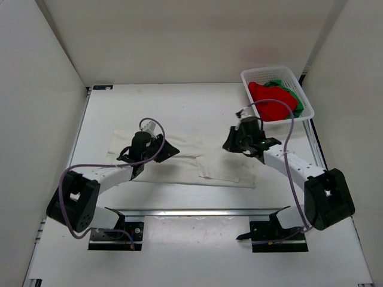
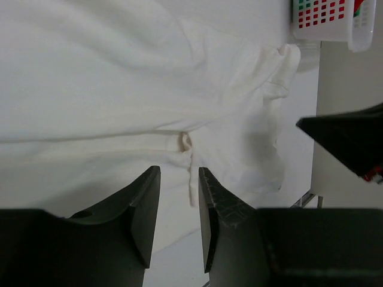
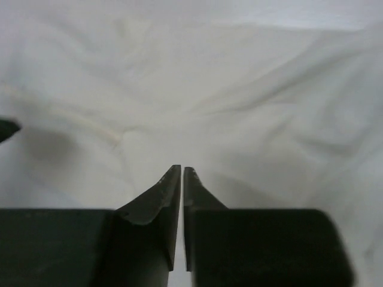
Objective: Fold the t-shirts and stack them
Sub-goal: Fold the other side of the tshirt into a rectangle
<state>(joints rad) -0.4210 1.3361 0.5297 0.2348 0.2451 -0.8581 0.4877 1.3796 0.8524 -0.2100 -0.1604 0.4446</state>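
The left end effector (image 2: 178, 174), half open and empty, hovers over the white t-shirt (image 2: 119, 78) spread on the table (image 1: 179, 101); the right end effector (image 3: 181, 171) is closed, holding nothing visible. Pinching mid-cloth rather than an edge could bunch it. The red t-shirt (image 1: 270, 103) and green t-shirt (image 1: 280, 84) lie in the basket (image 1: 272, 70) beyond.

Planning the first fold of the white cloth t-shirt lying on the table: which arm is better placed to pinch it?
Probably left. The left hand hangs with jaws parted over a seam of the white cloth t-shirt; the right hand is shut and must open first.
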